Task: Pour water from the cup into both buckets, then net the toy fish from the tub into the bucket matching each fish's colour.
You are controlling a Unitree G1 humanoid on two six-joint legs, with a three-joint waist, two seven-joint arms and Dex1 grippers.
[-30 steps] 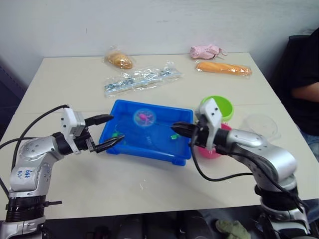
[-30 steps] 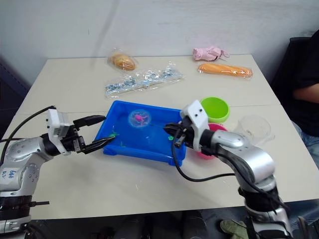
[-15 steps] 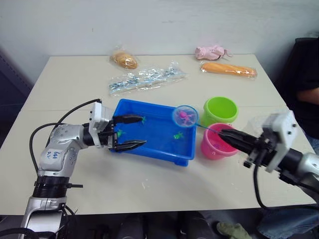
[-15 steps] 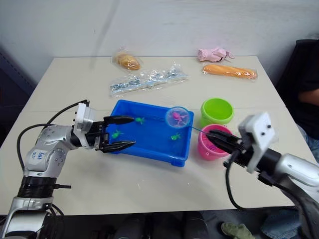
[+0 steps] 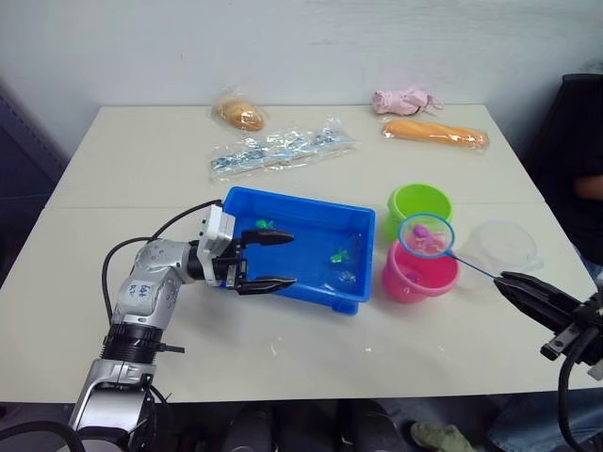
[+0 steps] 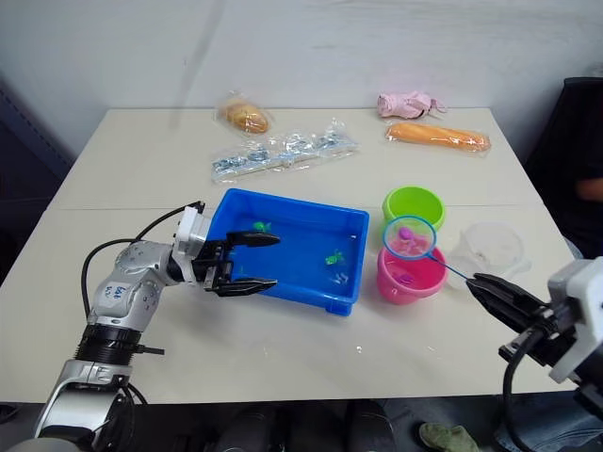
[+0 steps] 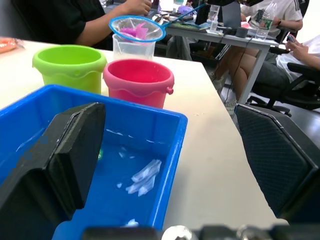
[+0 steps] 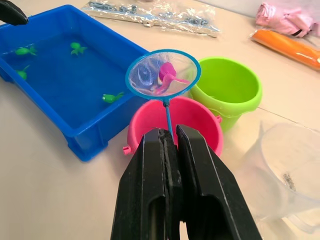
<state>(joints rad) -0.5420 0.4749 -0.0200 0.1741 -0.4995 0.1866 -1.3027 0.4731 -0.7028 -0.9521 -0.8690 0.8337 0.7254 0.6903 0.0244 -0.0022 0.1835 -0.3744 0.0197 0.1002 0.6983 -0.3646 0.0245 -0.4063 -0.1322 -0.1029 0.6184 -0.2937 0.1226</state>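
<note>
One pink toy fish (image 8: 167,76) lies in the mesh of the net (image 8: 162,73), which hangs in the air above the hot pink bucket (image 8: 174,129), its blue hoop roughly level and over the side of the bucket nearest the lime green bucket (image 8: 227,90). The right gripper (image 8: 176,145) is clenched on the net's thin handle, far out at its end, so the hoop sits well away from the fingers. The left gripper (image 5: 274,258) is spread wide, holding nothing, with one finger over the near end of the blue tub (image 5: 283,203) and the other just outside its front rim. Several green toy fish (image 8: 111,97) rest in the tub's shallow water. The clear cup (image 5: 503,249) stands just beside the pink bucket, on the side away from the tub.

Several things could go wrong from here. With such a long, thin handle, a small twist of the wrist would swing the hoop a good way (the green bucket is right next to the pink one), so the fish could drop into the wrong colour or onto the table. The wet fish may also cling to the mesh and fail to fall when the net is tipped. A low swing could knock the bucket or the cup.
</note>
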